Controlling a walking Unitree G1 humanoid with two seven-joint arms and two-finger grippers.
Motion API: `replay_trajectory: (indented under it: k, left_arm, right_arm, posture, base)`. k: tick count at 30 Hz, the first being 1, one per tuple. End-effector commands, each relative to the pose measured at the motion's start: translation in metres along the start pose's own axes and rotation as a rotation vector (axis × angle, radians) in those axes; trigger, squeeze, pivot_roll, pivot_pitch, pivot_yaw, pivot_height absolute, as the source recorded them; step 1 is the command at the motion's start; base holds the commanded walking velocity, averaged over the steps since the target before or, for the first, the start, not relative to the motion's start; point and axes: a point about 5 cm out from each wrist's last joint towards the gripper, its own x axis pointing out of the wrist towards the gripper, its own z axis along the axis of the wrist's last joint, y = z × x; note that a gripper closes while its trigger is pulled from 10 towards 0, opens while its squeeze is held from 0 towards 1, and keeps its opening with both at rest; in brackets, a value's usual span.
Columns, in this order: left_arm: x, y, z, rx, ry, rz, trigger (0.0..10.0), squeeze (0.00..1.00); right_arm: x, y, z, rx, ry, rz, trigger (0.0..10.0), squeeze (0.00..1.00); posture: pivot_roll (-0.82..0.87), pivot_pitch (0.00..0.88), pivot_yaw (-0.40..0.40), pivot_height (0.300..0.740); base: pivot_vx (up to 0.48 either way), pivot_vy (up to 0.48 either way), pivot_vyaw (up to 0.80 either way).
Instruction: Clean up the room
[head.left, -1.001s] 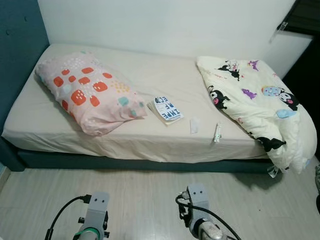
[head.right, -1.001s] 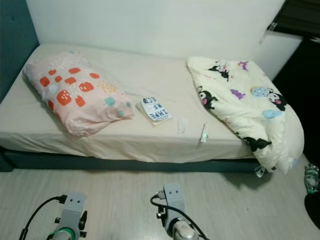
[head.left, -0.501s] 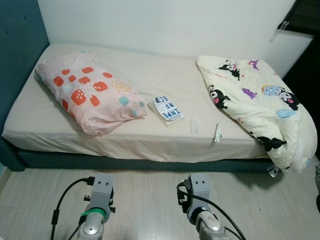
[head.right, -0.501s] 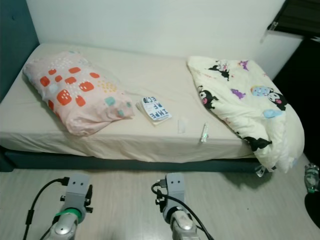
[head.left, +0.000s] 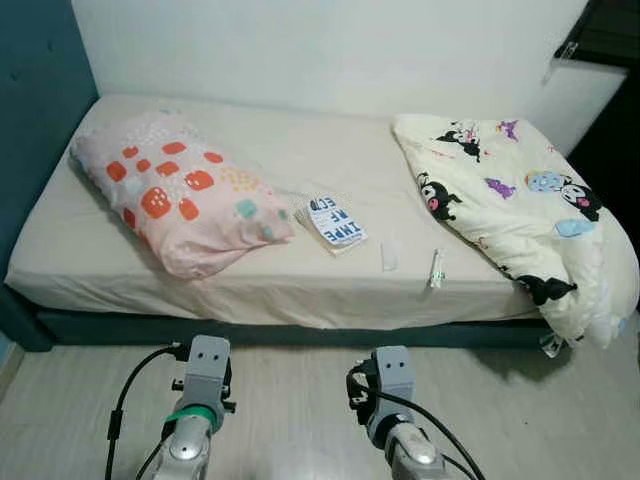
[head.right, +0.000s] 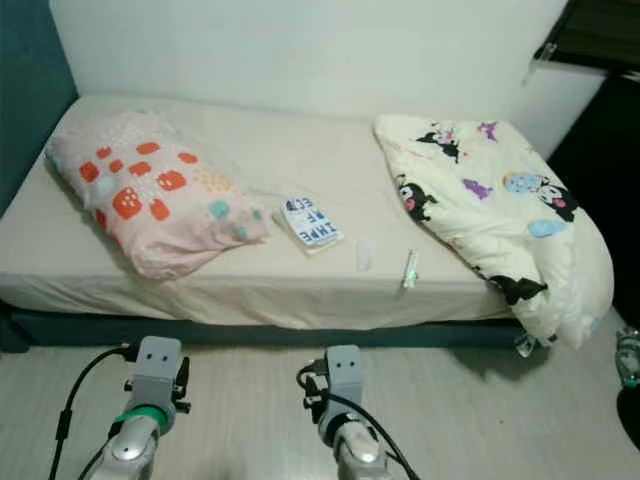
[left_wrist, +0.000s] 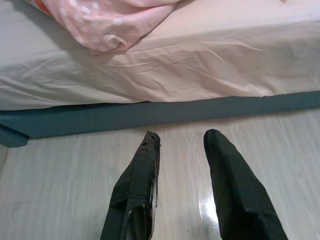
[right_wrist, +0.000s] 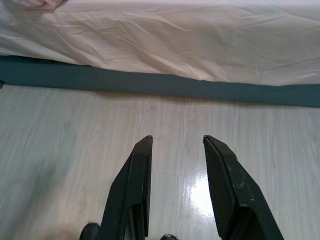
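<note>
Beige sheets cover a low bed (head.left: 300, 290) against the white wall, with a pink patterned pillow (head.left: 180, 195) at its left, a cartoon-print quilt (head.left: 510, 215) heaped at its right, and a booklet (head.left: 335, 222) and small tube (head.left: 435, 267) between them. Left gripper (left_wrist: 182, 137) and right gripper (right_wrist: 175, 140) hover over the pale wood floor (right_wrist: 60, 145) just before the bed's dark base, each with fingers spread and holding nothing.

Bed (head.left: 300, 160): pink pillow (head.left: 180, 200), book (head.left: 335, 222), wrapper (head.left: 390, 253), tube (head.left: 435, 267), cartoon duvet (head.left: 510, 205).
</note>
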Motion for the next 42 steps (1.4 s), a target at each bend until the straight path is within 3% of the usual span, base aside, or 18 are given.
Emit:
replay_trajectory:
  k: [1, 8, 16, 21, 24, 27, 42]
  left_arm:
    - [0.0006, -0.0029, 0.0028, 0.001, -0.014, -0.013, 10.0, 0.0]
    - [-0.0004, 0.0, 0.0025, 0.003, -0.022, -0.011, 10.0, 0.0]
    - [-0.0004, 0.0016, 0.006, 0.007, -0.041, -0.006, 10.0, 0.0]
    - [-0.0004, 0.0018, 0.0082, 0.005, -0.052, -0.006, 10.0, 0.0]
    - [-0.0006, 0.0021, 0.008, 0.004, -0.051, -0.006, 10.0, 0.0]
    - [-0.0014, 0.0032, 0.0071, 0.002, -0.05, -0.004, 10.0, 0.0]
    - [-0.0013, 0.0038, 0.009, -0.006, -0.053, 0.006, 10.0, 0.0]
  right_arm:
    - [-0.0035, -0.0059, -0.0052, -0.011, 0.018, -0.015, 10.0, 0.0]
    - [-0.0036, -0.0077, -0.0049, -0.01, 0.017, -0.016, 10.0, 0.0]
    - [-0.0027, -0.0062, -0.0034, -0.004, 0.01, -0.002, 10.0, 0.0]
    - [-0.0016, 0.0004, -0.0032, -0.08, 0.019, 0.046, 10.0, 0.0]
    - [-0.0016, 0.001, -0.0035, -0.07, 0.019, 0.043, 10.0, 0.0]
    - [-0.0019, -0.0002, -0.0042, 0.0, 0.012, 0.013, 10.0, 0.0]
    - [-0.0026, -0.0019, -0.0038, -0.03, 0.007, 0.02, 10.0, 0.0]
  posture:
    - [0.05, 0.0, -0.043, 0.74]
    - [0.05, 0.0, -0.045, 0.74]
    - [0.06, 0.0, -0.046, 0.74]
    - [0.07, 0.0, -0.045, 0.74]
    - [0.07, 0.0, -0.044, 0.74]
    - [0.07, 0.0, -0.044, 0.74]
    - [0.07, 0.0, -0.046, 0.74]
  base:
    - [0.349, 0.0, -0.8]
    - [0.352, 0.0, -0.77]
    - [0.352, 0.0, 0.0]
    - [0.35, 0.0, 0.16]
    - [0.341, 0.0, 0.8]
    - [0.331, 0.0, 0.0]
    - [0.319, 0.0, 0.0]
